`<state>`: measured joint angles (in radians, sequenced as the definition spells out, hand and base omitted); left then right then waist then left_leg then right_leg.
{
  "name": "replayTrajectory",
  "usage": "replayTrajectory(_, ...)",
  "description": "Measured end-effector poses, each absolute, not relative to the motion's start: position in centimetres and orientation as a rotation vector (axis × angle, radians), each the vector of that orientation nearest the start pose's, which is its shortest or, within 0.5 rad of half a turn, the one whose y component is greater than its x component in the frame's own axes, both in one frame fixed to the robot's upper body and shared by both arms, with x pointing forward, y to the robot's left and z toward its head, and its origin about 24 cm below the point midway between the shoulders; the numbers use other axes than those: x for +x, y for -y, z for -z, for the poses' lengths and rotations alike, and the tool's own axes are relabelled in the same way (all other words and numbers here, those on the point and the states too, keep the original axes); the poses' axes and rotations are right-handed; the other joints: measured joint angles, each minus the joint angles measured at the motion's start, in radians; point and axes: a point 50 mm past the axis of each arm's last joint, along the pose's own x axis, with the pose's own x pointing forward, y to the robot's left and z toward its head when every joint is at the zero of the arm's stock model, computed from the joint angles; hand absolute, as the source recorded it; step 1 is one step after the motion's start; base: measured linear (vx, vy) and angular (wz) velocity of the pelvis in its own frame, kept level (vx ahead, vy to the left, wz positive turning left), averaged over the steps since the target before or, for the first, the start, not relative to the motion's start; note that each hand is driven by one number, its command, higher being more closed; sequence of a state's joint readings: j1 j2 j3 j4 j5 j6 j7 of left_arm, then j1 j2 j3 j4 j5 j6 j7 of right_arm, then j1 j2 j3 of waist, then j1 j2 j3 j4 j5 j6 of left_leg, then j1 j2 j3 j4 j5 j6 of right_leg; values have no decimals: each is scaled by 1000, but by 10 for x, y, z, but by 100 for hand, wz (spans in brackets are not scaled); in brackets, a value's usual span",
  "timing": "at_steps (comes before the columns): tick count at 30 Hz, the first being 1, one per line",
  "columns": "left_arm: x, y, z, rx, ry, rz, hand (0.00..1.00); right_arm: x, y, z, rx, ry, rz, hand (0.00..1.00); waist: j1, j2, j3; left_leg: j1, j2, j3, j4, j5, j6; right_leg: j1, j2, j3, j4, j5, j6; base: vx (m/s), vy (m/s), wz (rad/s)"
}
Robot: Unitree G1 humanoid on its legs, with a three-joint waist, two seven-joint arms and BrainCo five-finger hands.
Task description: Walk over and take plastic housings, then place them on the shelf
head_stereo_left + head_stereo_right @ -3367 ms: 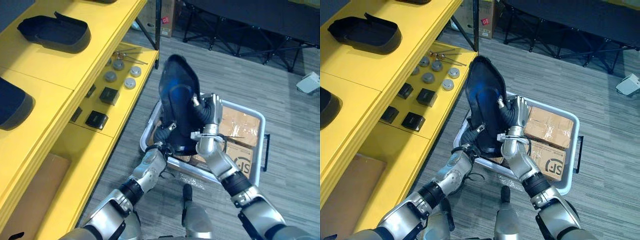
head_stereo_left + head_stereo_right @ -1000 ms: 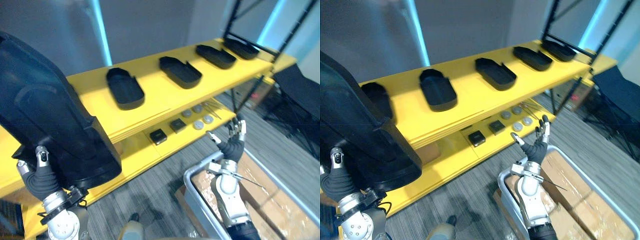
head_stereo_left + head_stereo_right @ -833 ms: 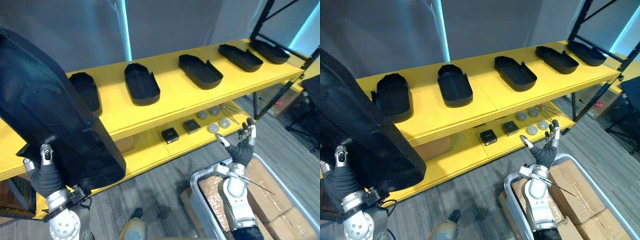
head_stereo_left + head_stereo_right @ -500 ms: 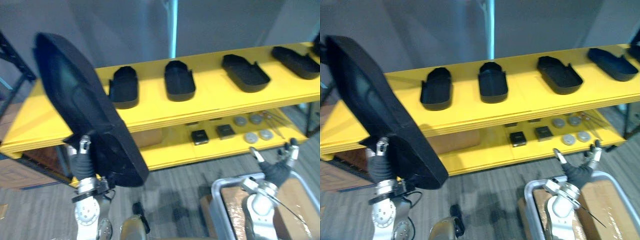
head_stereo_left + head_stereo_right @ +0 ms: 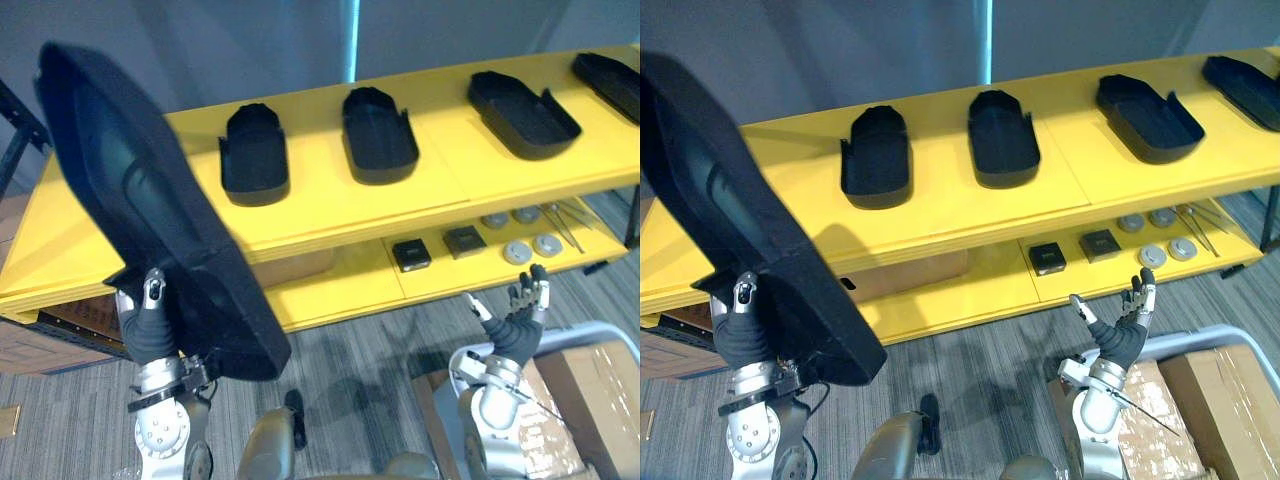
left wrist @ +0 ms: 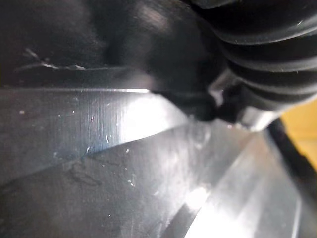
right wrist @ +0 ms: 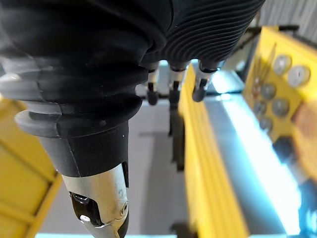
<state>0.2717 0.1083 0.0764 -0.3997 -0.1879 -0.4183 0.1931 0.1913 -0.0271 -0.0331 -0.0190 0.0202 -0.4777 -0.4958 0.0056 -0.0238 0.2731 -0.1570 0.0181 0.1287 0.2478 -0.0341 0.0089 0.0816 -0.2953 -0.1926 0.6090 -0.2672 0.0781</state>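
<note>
A large black plastic housing stands tilted and raised at the left, in front of the yellow shelf's left end. My left hand is shut on its lower end, thumb up against its side. The left wrist view has the housing's glossy surface very close. My right hand hangs open at the lower right, fingers spread, holding nothing; its straight fingers also show in the right wrist view. Several more black housings lie open side up along the top shelf, such as one and its neighbour.
The lower shelf carries small black boxes, grey discs, thin metal tools and a cardboard box. A grey crate with cardboard boxes sits on the floor at the lower right.
Earlier both hands held the housing over the crate; now the left hand alone holds it up by the shelf and the right hand is open. The camera has swung toward the shelf.
</note>
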Motion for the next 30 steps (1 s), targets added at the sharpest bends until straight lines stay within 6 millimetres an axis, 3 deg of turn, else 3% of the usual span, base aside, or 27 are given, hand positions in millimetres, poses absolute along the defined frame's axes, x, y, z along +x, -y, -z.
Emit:
replayTrajectory(1, 184, -204, -120, -80, 580, -290, 100, 200, 196, -51, 34, 338, 566, 0, -10, -2, -5, 22, 9, -14, -31, 9, 1, -32, 45, 9, -23, -37, -8, 178, -20, 19)
replayTrajectory(3, 186, -206, -124, -76, 598, -297, 100, 203, 196, -58, 10, 381, 558, 0, -23, 5, -17, 30, 20, -24, -62, 22, -15, -104, 104, 12, -103, -50, -31, 153, -63, 23)
replayTrajectory(4, 188, -206, -126, -80, 609, -302, 100, 203, 197, -61, -14, 400, 557, 0, -25, 1, -20, 34, 23, -27, -64, 30, -29, -137, 133, 24, -209, -24, -42, 130, -90, 25)
replayTrajectory(5, 190, -206, -127, -81, 612, -307, 100, 202, 199, -62, -29, 406, 561, 0, -31, 2, -19, 31, 17, -40, -55, 25, -38, -139, 149, 50, -238, 43, -6, 144, -94, 28)
replayTrajectory(7, 191, -205, -126, -70, 607, -319, 100, 202, 215, -74, -84, 463, 592, 0, -33, 48, -49, 29, 44, -67, -71, 17, -62, -95, 195, 50, -328, 83, -14, 186, -97, 9)
replayTrajectory(9, 190, -205, -128, -41, 619, -320, 100, 204, 223, -90, -119, 538, 612, 0, -35, 64, -59, 38, 52, -67, -91, 20, -67, -79, 208, 49, -364, 99, -13, 147, -63, -8)
replayTrajectory(12, 185, -206, -137, -28, 662, -323, 100, 208, 229, -127, -178, 738, 631, 0, -32, 64, -61, 55, 55, -65, -111, 23, -71, -58, 215, 53, -398, 112, -9, 99, -24, -1)
replayTrajectory(17, 184, -207, -139, -42, 681, -336, 100, 206, 225, -145, -155, 840, 615, 0, -21, 63, -60, 50, 34, -85, -97, 26, -67, -4, 205, -6, -422, 115, -7, 15, 6, 38)
replayTrajectory(19, 183, -205, -141, -63, 696, -320, 100, 203, 228, -146, -165, 845, 634, 0, -29, 63, -59, 55, 19, -31, -103, 39, -12, 43, 188, -78, -424, 107, -14, -45, 42, 102)
replayTrajectory(20, 182, -203, -144, -67, 713, -309, 100, 197, 232, -149, -174, 855, 658, 0, -30, 61, -61, 58, 39, 72, -107, -10, 40, 63, 166, -134, -423, 104, -13, -44, 54, 112)
replayTrajectory(22, 181, -202, -147, -74, 728, -304, 100, 193, 235, -154, -190, 880, 662, 0, -36, 61, -57, 49, 65, 166, -96, -24, 25, 78, 130, -172, -418, 97, -8, -17, 155, 125)
replayTrajectory(23, 181, -202, -147, -72, 727, -301, 100, 194, 235, -155, -192, 882, 657, 0, -34, 58, -55, 14, 80, 213, -6, -27, 30, 79, 81, -193, -384, 66, 18, -12, 263, 95)
replayTrajectory(24, 181, -202, -147, -71, 727, -299, 100, 194, 235, -155, -189, 881, 655, 0, -33, 57, -55, 4, 83, 210, 26, -27, 30, 79, 68, -199, -374, 59, 25, -25, 305, 62)
replayTrajectory(26, 182, -201, -144, -66, 715, -287, 100, 195, 234, -155, -161, 874, 638, 0, -30, 52, -53, -29, 126, 195, 174, -31, 35, 81, -9, -211, -324, 42, 47, -24, 232, 20)
replayTrajectory(28, 182, -202, -142, -60, 711, -285, 100, 201, 231, -152, -99, 852, 590, 0, -33, 58, -54, -15, 191, 120, 211, -29, 7, 87, -99, -182, -277, 12, 120, 23, 365, -7)
replayTrajectory(29, 182, -202, -140, -57, 705, -285, 100, 203, 230, -149, -88, 837, 581, 0, -35, 66, -59, -7, 206, 93, 195, -19, -2, 81, -115, -172, -257, 5, 136, 95, 571, -17)
replayTrajectory(30, 182, -203, -135, -44, 680, -289, 100, 212, 226, -143, -61, 804, 556, 0, -39, 82, -69, 30, 202, 16, 163, -46, -91, 58, -156, -128, -207, -16, 191, 84, 522, -13)
